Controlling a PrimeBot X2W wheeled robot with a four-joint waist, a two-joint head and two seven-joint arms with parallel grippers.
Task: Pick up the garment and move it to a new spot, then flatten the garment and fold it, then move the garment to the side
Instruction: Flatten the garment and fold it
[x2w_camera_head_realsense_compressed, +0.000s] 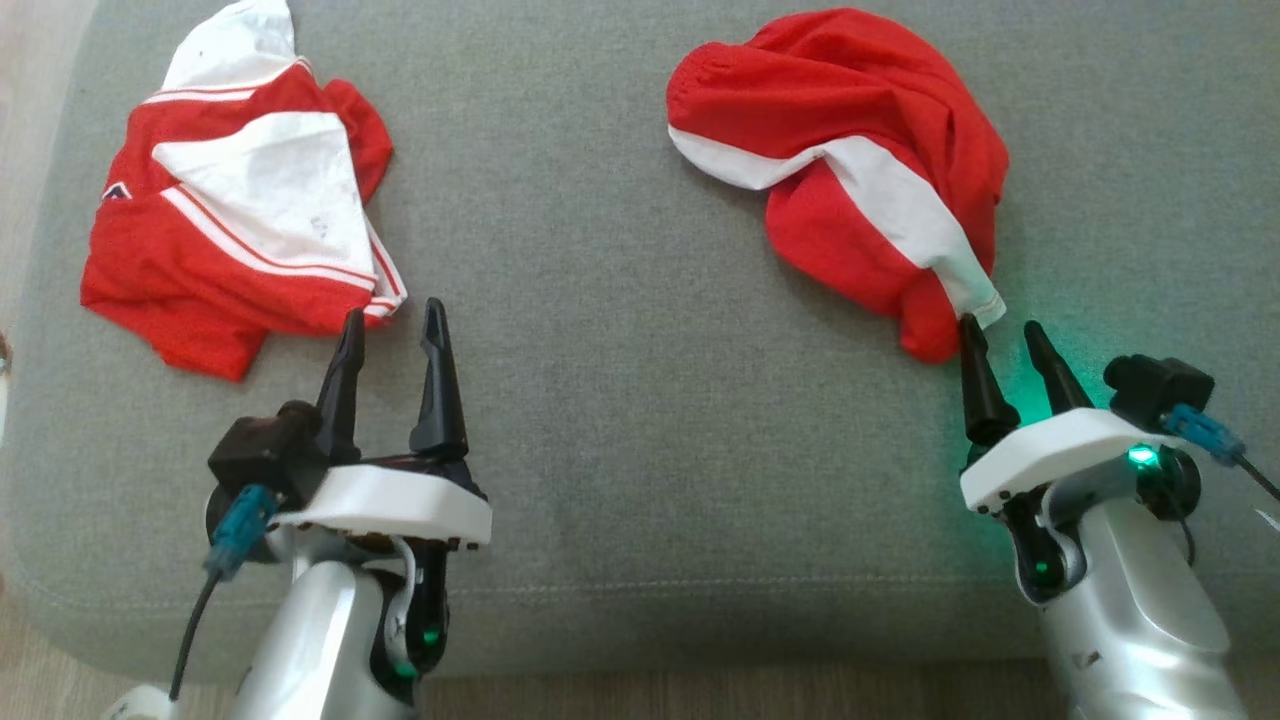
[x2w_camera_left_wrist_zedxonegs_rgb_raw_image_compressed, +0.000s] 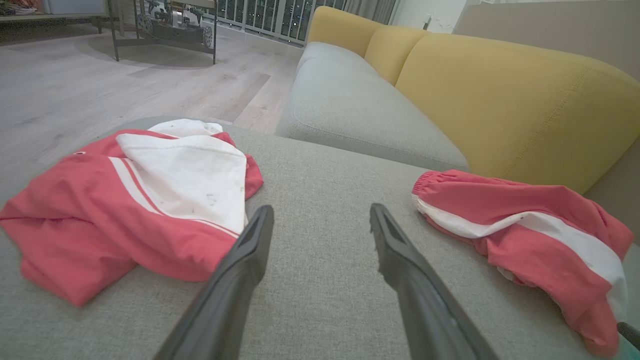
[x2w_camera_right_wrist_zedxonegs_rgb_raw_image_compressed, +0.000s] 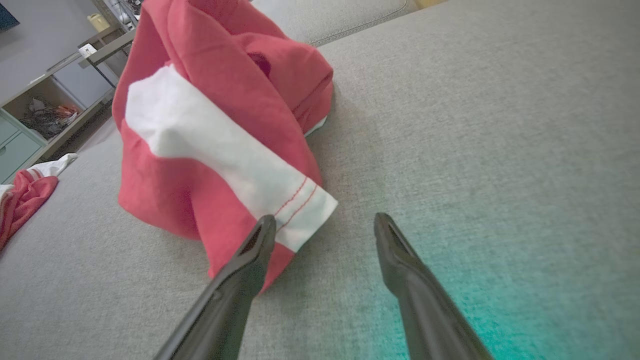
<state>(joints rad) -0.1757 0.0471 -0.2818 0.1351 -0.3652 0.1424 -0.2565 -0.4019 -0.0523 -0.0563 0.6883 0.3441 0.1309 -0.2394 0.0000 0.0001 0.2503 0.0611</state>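
Left gripper (x2w_camera_head_realsense_compressed: 393, 312) and right gripper (x2w_camera_head_realsense_compressed: 1001, 326) wide open, holding nothing. Right one sits at shorts (x2w_camera_head_realsense_compressed: 850, 130) hem; shallow pinch there probably slips, or bunches cloth worse.

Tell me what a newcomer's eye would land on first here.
A crumpled red-and-white left garment and a bunched red, white-striped right garment lie apart on the grey fabric cushion. The open left gripper points at the first; the open right gripper, beside a green glow, sits at the second's white hem.

Grey cushion (x2w_camera_head_realsense_compressed: 640, 420) bears a crumpled jersey (x2w_camera_head_realsense_compressed: 230, 240) and shorts (x2w_camera_head_realsense_compressed: 860, 150), well apart.
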